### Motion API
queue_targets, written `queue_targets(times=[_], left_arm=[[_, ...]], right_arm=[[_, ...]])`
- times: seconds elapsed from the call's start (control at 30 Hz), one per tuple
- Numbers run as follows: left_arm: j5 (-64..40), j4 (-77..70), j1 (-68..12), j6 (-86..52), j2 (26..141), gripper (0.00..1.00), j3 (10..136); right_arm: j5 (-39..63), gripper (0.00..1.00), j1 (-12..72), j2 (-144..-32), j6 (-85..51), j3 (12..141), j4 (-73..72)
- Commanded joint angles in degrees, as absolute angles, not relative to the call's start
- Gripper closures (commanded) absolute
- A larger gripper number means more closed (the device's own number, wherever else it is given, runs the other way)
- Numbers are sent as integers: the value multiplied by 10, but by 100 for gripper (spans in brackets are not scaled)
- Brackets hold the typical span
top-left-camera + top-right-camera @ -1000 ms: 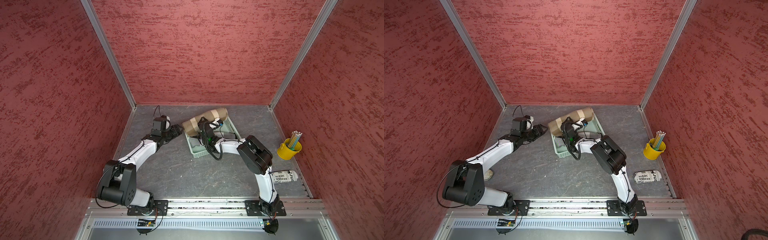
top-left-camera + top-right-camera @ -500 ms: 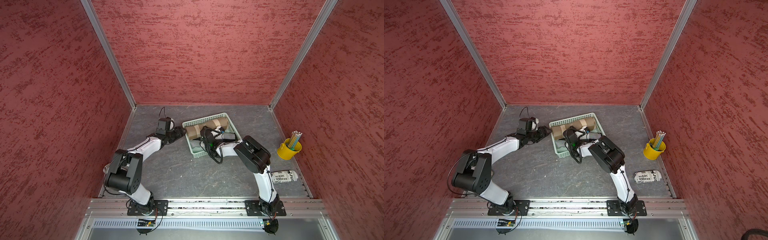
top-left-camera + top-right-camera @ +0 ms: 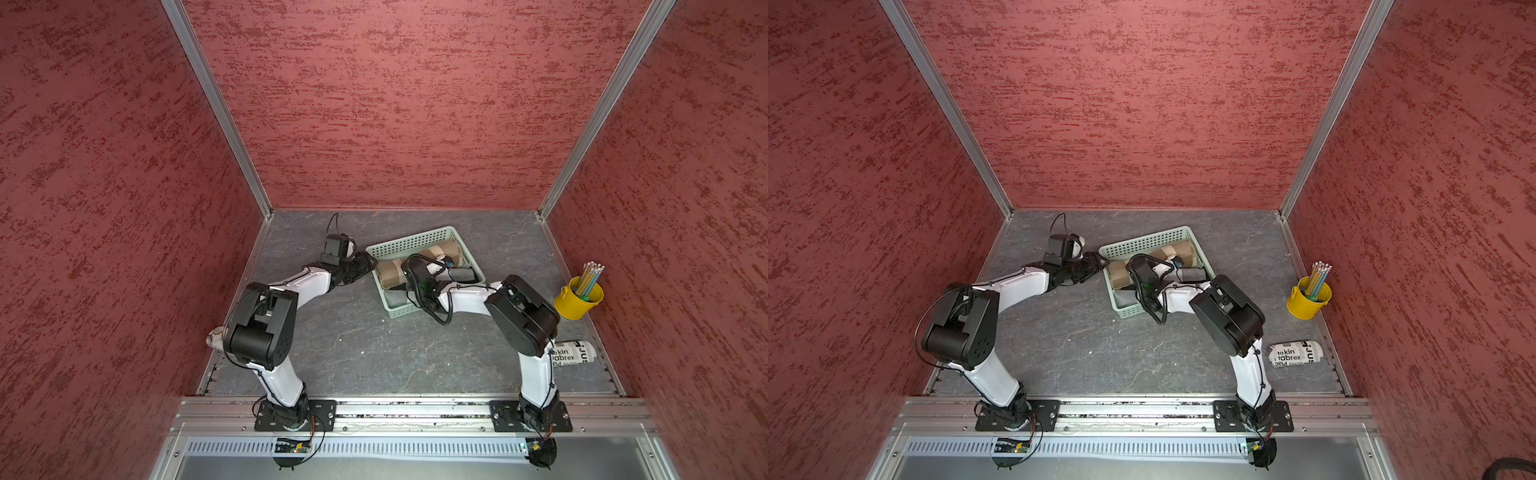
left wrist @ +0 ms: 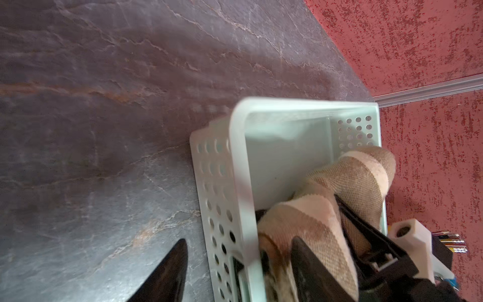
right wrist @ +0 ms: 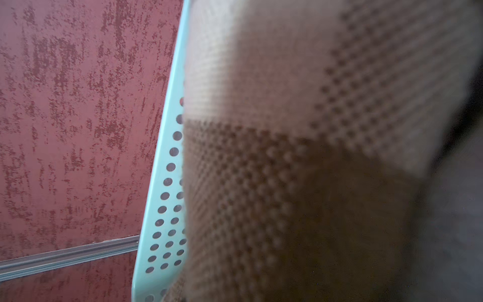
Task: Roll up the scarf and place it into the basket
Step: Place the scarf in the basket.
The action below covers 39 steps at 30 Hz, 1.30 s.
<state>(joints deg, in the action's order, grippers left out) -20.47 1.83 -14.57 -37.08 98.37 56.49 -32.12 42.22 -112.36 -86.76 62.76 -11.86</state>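
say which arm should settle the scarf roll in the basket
Right, probably: the right gripper is inside the basket, shut on the scarf; the left gripper, open, straddles its end wall.

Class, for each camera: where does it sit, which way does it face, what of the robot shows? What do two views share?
Top views: overhead at the front, looking down at the table; left arm, right arm visible.
Left wrist: on left arm, facing a corner of the basket; left gripper open astride its wall.
Right wrist: close against the scarf; no robot part clear.
Shared: both wrist views show basket and scarf.
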Motion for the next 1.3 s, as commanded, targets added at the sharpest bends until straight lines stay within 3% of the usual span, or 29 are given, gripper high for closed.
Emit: queue_targets(times=[0.0, 0.07, 0.23, 0.37, 0.63, 0.83, 1.27], left_arm=[[-196, 6, -143, -370, 996, 37, 587], [-201, 3, -143, -364, 1011, 37, 606], [-203, 37, -153, -339, 1046, 49, 645], [-195, 50, -161, -333, 1069, 50, 650], [-191, 54, -165, -332, 1077, 80, 651], [-182, 49, -174, -340, 1075, 98, 646], [-67, -2, -220, -433, 1044, 100, 607]], right_arm=[[-336, 100, 408, -1098, -877, 597, -71], [-332, 100, 404, -1107, -874, 608, -90], [-331, 100, 401, -1136, -855, 675, -115], [-349, 100, 401, -1153, -852, 713, -152], [-402, 100, 400, -1190, -861, 756, -175], [-382, 100, 400, -1225, -914, 725, -165], [-317, 100, 434, -1185, -1018, 615, -159]])
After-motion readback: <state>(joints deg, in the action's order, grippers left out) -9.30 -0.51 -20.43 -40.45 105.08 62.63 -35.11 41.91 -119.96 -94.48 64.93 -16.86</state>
